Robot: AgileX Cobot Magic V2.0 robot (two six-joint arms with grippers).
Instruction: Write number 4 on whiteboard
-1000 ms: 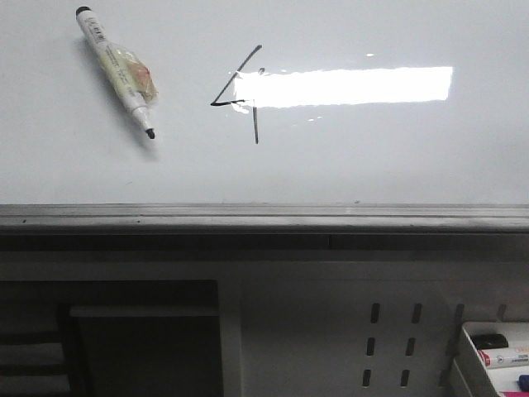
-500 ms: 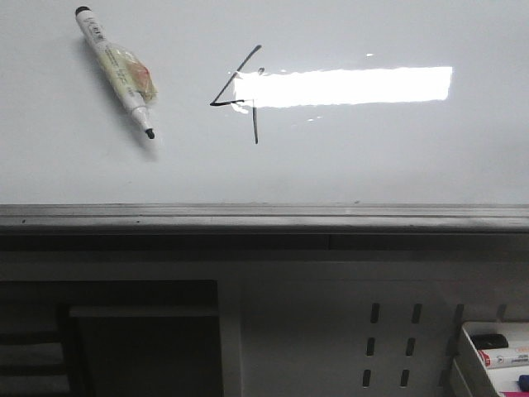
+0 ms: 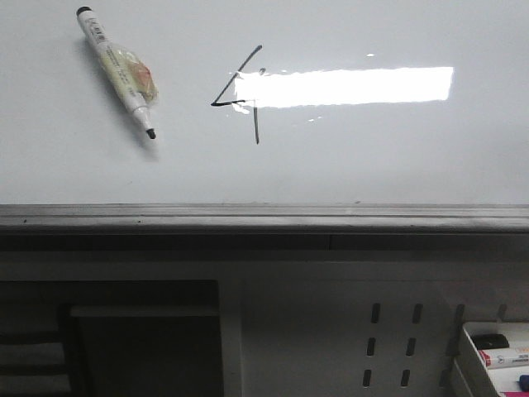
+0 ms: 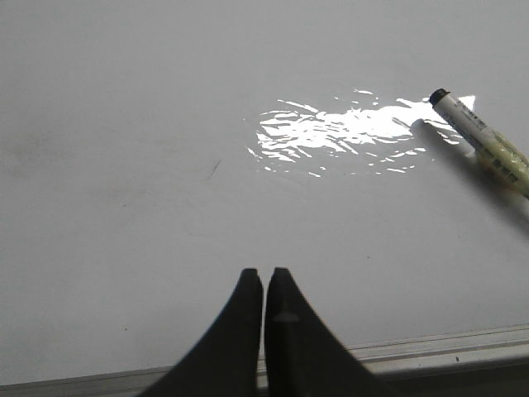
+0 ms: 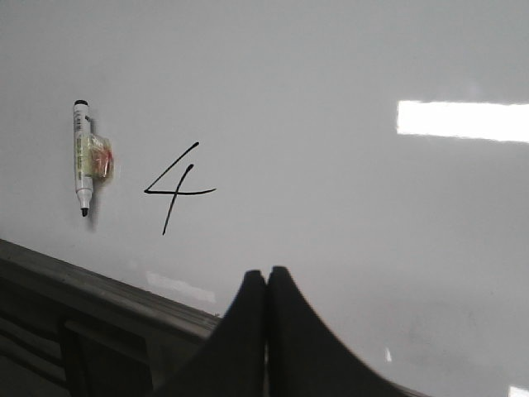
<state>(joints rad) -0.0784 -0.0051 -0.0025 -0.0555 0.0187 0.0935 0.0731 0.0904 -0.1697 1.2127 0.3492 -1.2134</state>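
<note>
the whiteboard [image 3: 372,165] was big, white and shiny, and it had a grey metal rail [image 3: 264,217] along its near edge. the number 4 [image 3: 244,93] was drawn on it in thin black lines, a bit left of the middle in the front view. it had a slanted line, a short line across and a straight stem going down. a bright strip of light [image 3: 343,87] shone on the board and covered part of the 4 on its right side. in the right wrist view the whole 4 [image 5: 178,186] could be seen clearly, away from the shine. a marker pen [image 3: 116,68] lay flat on the board to the left of the 4, near it but not touching. its cap was off, and its black tip pointed toward the rail. something clear and a bit yellow and red was wrapped around its middle. the left gripper [image 4: 264,285] was over a bare part of the board near the rail, with its two dark fingers [image 4: 245,310] pressed together and nothing between them. the right gripper [image 5: 266,285] was also over the board near the rail, and its fingers [image 5: 285,314] were together too, holding nothing. below the board was a grey panel with slots [image 3: 388,343], and at the far right a white tray [image 3: 467,364] held some pens [image 3: 502,357].
</note>
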